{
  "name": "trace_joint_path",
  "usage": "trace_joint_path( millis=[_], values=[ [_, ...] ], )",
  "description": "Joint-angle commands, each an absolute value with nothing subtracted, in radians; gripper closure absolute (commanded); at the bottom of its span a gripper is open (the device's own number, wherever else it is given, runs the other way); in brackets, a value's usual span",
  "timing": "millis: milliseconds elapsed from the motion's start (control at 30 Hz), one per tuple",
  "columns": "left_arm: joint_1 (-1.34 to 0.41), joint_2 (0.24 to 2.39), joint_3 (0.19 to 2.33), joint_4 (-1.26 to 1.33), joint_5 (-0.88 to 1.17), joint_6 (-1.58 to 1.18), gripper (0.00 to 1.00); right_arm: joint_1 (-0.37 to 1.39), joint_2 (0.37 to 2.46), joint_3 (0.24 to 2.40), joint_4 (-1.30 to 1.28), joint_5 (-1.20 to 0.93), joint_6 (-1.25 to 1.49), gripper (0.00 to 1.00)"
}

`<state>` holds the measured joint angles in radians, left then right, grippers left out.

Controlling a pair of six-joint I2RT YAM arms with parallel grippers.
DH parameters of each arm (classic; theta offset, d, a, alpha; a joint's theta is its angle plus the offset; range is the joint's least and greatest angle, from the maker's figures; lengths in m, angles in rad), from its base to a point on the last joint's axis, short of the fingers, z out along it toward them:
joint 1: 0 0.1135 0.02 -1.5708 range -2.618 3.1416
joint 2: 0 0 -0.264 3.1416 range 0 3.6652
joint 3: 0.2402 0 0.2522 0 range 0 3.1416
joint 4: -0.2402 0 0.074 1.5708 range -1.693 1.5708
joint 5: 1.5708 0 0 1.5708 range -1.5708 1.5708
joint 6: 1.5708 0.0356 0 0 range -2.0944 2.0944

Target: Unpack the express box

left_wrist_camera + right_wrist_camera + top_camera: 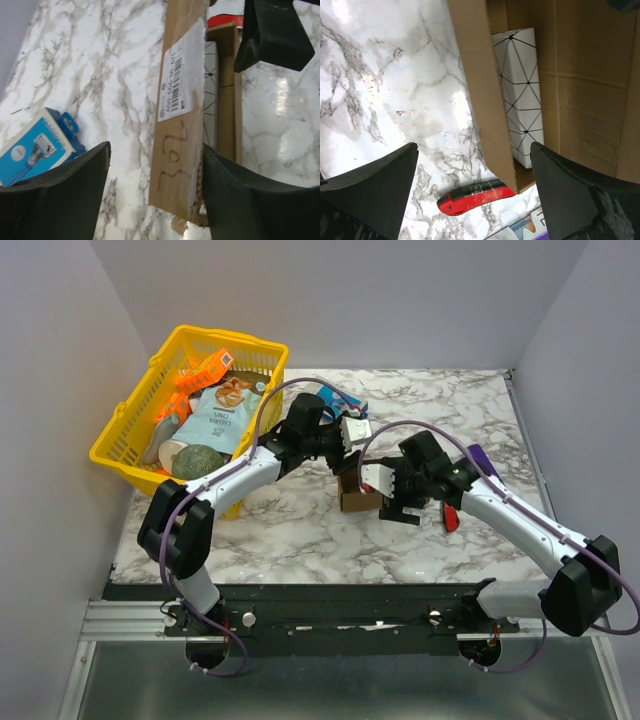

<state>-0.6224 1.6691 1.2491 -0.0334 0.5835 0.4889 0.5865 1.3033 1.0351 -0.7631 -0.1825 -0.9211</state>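
**Express box open – contents not out yet**

The express box (358, 500) sits mid-worktop (290, 530) between the two arms. Its labelled flap (181, 85) is folded up and open. A white packet (520, 90) with a black triangle pattern lies in the trough.

Handling, my read:
- The box is thin corrugated card. It should be light and stiff along its length, but the flaps are floppy and will crease if yanked.
- It will likely skate on the glossy marble, so pin one long wall with one arm and lift the contents with the other.
- The packet looks smooth, probably slick. Pinch it across its narrow width, not by the ends.

The left end effector (156, 150) is spread wide and straddles the labelled flap. One finger (240, 195) appears to touch the flap's edge and the other is clear of it. It is grasping nothing.

The right end effector (474, 147) is also spread wide, over the box's long wall near one end, and holds nothing (contact with the card – can't tell).

A red cutter (475, 195) lies on the worktop just beside the box's end, and a blue-and-white box (40, 147) sits near the left arm. Keep clear of both.
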Motion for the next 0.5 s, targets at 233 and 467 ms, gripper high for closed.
trace_joint_path(
  millis=[233,467],
  values=[
    [-0.626,1.835,1.509,-0.356,0.88,0.419,0.9,0.594,1.16,1.046,-0.784,-0.331,-0.91,0.12],
    [-0.623,1.813,1.531,-0.33,0.946,0.295,0.96,0.594,1.183,1.098,-0.762,-0.316,-0.966,0.39]
  ],
)
